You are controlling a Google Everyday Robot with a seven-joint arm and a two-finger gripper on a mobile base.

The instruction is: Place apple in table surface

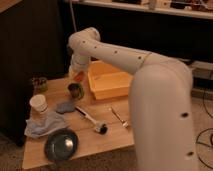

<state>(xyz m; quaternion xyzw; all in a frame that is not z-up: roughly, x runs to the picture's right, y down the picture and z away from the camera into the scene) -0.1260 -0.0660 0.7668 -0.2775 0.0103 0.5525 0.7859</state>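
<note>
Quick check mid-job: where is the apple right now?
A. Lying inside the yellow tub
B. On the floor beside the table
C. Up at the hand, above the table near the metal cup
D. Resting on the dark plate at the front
C. The apple shows as an orange-red patch right at the hand, above the table surface, just over the metal cup and left of the yellow tub.

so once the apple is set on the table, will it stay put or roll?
The apple looks small and round, so it may roll when released. It sits at the gripper, above the table surface between the metal cup and the yellow tub; either might stop a short roll. It looks firm, probably not fragile.
</note>
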